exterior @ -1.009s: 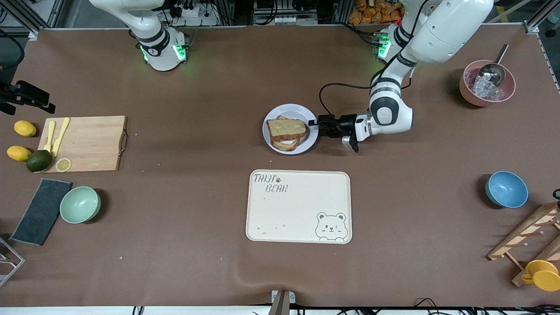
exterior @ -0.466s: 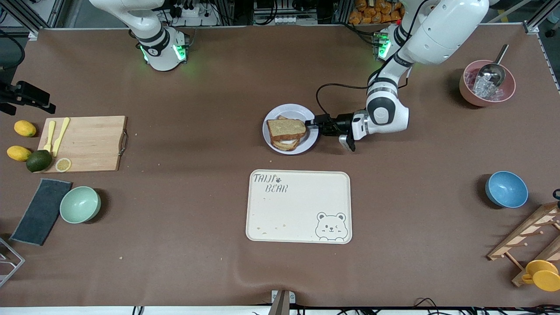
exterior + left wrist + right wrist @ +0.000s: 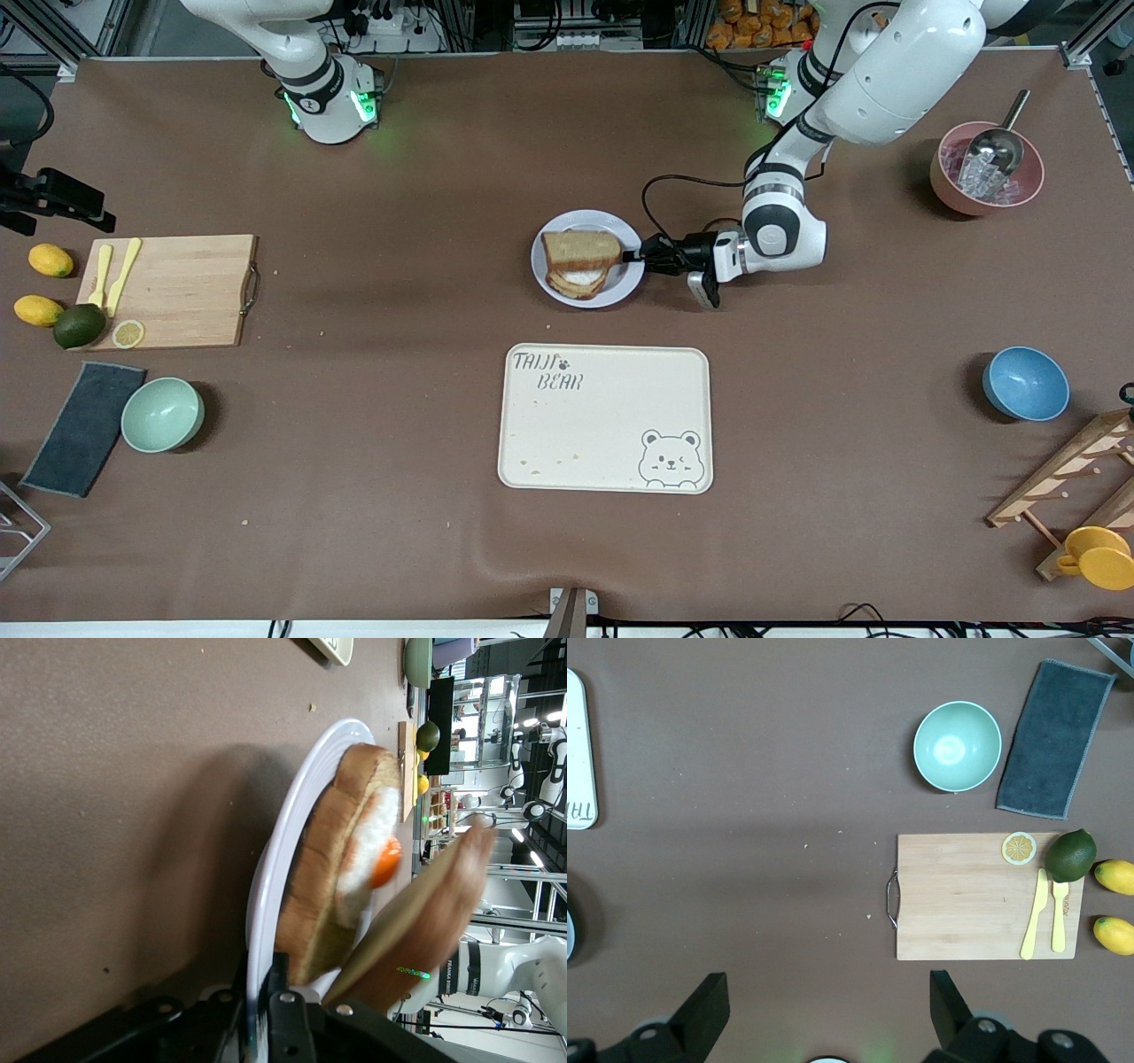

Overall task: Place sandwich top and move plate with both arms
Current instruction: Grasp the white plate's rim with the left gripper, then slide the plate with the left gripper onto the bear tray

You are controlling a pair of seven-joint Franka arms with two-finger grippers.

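Observation:
The pale lavender-white plate (image 3: 542, 266) sits mid-table, farther from the front camera than the bear tray. My left gripper (image 3: 631, 255) is at its rim on the left arm's side, shut on the rim. In the left wrist view the gripper (image 3: 264, 970) pinches the white plate edge (image 3: 301, 788) between both fingers. The sandwich top (image 3: 580, 250) lies on the egg-bearing slice (image 3: 332, 850), and there it (image 3: 434, 912) leans away from the egg. My right gripper (image 3: 824, 992) hangs open and empty, high above the bare mat beside the cutting board (image 3: 966, 895).
A cream bear tray (image 3: 605, 416) lies nearer the front camera than the plate. The cutting board (image 3: 177, 288), lemons, a lime, a mint bowl (image 3: 162, 414) and a dark cloth are at the right arm's end. A pink bowl (image 3: 986, 168), a blue bowl (image 3: 1025, 383) and a wooden rack are at the left arm's end.
My left gripper slid onto the plate's rim and closed on it. The top slice shifted on the sandwich. The right arm has not moved.

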